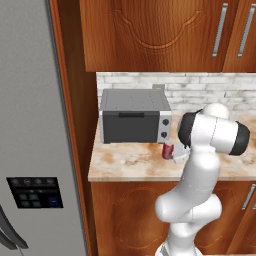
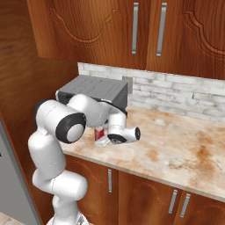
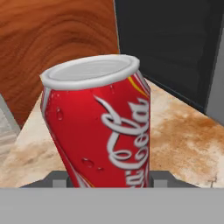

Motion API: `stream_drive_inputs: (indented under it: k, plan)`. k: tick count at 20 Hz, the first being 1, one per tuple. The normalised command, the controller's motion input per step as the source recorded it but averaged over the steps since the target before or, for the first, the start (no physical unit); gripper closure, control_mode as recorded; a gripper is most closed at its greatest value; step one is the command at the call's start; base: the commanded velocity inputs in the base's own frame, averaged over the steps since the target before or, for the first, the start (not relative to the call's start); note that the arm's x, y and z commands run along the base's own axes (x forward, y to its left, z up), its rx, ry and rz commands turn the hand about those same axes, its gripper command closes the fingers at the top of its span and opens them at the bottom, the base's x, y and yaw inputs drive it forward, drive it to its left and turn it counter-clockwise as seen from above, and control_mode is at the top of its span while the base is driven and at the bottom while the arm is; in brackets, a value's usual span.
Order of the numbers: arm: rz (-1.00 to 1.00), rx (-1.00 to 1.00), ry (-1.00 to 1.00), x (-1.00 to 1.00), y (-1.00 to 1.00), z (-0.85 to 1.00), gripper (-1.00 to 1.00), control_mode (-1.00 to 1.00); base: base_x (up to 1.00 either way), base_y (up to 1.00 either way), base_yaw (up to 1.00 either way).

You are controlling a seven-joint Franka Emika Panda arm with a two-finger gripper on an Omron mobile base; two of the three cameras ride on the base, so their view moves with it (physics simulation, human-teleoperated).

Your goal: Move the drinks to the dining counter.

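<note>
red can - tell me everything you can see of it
The can is small and red, metal by its look, with white script lettering, droplets on its side and a silver-white rimmed top. It stands on the marbled counter before the toaster oven; in the hand view it leans, perhaps from camera roll. The gripper is shut on it, fingers at both sides.

A grey toaster oven (image 1: 135, 117) with a dark door sits on a beige marbled counter (image 1: 130, 165), its back toward a white brick-tile backsplash (image 1: 200, 90). Above the oven hang reddish-brown wood wall cabinets (image 1: 150, 35) with silver bar handles (image 1: 219, 30). Below it, under the counter edge, are matching base cabinets (image 2: 145, 193). Left of the oven rises a tall wood panel (image 1: 75, 125), and beyond that a grey refrigerator (image 1: 30, 125) with a dark control panel (image 1: 35, 192). A small plate on the backsplash behind the oven is perhaps an outlet (image 2: 128, 84).
</note>
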Motion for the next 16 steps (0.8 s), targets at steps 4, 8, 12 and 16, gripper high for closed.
stream_drive_inputs:
  k: [4, 8, 12, 16]
  plan:
    - [0.00, 0.00, 0.00, -0.83, 0.00, 0.70, 1.00, -1.00, 0.00, 0.00, 0.00]
    - [0.00, 0.00, 0.00, -0.59, -0.02, 0.80, 1.00, -1.00, 0.00, 0.00, 0.00]
    - [0.00, 0.00, 0.00, -0.65, 0.00, 0.86, 1.00, -1.00, 0.00, 0.00, 0.00]
    - [0.00, 0.00, 0.00, -0.92, 0.00, 0.75, 1.00, -1.00, 0.00, 0.00, 0.00]
